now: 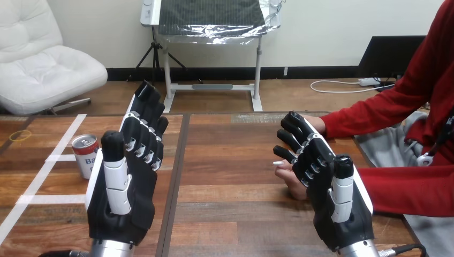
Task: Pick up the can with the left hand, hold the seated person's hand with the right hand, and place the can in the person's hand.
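Note:
A red and white can (84, 155) with a silver top stands upright on the wooden table (230, 214) at the left. My left hand (128, 198) is raised just to its right, fingers straight and open, holding nothing; its edge covers part of the can. At the right my right hand (334, 209) is open too, its fingers relaxed. The person's hand (292, 179) lies on the table right behind those fingers and is largely hidden by them. I cannot tell whether the two touch.
The person's red-sleeved arms (375, 115) reach in from the right edge. White tape lines (37, 182) cross the table's left part, and a small yellow ring (20, 135) lies at its far left. A dark seam (176, 176) runs down the table between my hands.

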Available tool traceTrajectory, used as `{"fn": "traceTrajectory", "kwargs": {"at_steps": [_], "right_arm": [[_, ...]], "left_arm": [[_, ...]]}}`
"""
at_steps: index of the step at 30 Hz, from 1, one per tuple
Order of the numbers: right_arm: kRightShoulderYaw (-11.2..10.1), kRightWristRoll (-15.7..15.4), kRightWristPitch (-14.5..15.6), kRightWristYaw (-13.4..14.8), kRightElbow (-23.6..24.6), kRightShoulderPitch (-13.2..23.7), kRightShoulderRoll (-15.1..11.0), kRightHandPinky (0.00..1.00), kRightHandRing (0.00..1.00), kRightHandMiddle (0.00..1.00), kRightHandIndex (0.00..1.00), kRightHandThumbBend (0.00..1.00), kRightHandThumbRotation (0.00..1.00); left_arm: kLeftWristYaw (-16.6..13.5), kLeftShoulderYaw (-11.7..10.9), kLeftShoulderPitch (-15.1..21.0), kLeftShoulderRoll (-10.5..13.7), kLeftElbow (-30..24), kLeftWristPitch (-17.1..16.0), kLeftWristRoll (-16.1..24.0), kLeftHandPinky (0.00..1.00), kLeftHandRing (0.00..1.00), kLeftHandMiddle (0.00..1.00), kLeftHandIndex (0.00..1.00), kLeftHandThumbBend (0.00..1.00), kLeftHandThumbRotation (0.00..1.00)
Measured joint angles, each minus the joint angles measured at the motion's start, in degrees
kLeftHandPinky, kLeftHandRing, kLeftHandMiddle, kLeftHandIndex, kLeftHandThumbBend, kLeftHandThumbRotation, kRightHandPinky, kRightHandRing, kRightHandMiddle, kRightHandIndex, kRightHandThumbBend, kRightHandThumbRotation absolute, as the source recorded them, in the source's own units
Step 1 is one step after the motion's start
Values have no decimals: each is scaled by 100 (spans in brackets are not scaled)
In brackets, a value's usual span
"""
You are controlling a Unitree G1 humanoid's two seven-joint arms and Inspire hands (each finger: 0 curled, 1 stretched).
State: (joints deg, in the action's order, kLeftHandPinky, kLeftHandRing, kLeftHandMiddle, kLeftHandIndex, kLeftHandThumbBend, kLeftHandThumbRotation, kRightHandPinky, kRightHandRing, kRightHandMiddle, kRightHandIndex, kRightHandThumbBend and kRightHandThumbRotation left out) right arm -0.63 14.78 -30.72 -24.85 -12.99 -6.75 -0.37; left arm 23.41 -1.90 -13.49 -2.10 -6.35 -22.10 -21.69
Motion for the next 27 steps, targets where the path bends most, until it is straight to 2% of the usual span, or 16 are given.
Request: {"fn": "traceTrajectory", "kwargs": {"at_steps": [22, 27], "right_arm": [[-2, -4, 0, 4, 0, 0, 0, 87, 92, 92, 92, 91, 100], [-3, -4, 0, 4, 0, 0, -1, 87, 93, 93, 92, 91, 100]], "left_arm": [[0, 0, 3, 11, 1, 0, 14, 100, 100, 99, 96, 71, 95], [-49, -12, 23, 51, 1, -11, 232, 100, 100, 100, 98, 73, 96]]}}
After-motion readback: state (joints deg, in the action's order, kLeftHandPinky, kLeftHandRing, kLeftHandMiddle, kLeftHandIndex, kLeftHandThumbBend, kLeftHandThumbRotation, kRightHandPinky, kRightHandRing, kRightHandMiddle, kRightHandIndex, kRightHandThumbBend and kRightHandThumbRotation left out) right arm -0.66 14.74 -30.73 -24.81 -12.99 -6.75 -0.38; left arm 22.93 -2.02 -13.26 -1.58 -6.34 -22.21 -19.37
